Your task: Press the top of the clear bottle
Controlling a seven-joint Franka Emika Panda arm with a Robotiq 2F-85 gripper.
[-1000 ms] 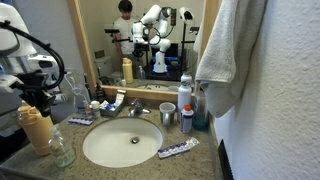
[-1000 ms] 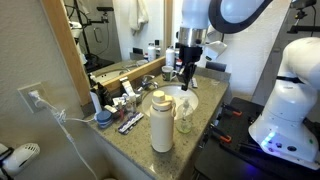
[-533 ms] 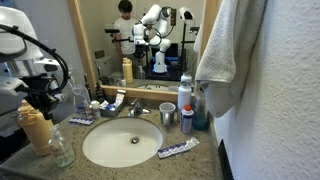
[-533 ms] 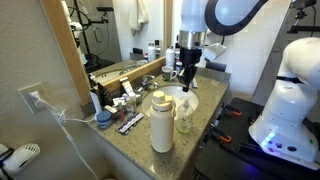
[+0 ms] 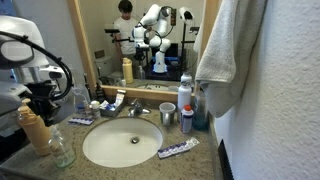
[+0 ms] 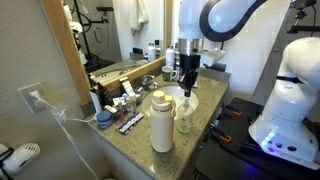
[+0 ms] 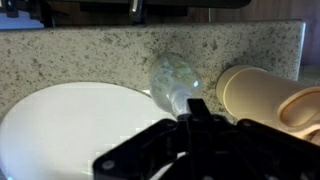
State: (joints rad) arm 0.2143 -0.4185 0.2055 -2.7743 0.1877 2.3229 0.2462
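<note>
The clear bottle stands on the granite counter beside the sink. It also shows in an exterior view and in the wrist view. My gripper hangs straight over it, fingers together and pointing down, as an exterior view shows. In the wrist view the dark fingertips overlap the bottle's top. I cannot tell whether they touch it. A tan bottle stands right next to the clear one.
The white sink basin and faucet lie beside the bottles. A toothpaste tube, a cup and a spray bottle stand across the sink. A towel hangs above them. The mirror backs the counter.
My gripper has come down a little toward the clear bottle's top. The bottles have not moved.
</note>
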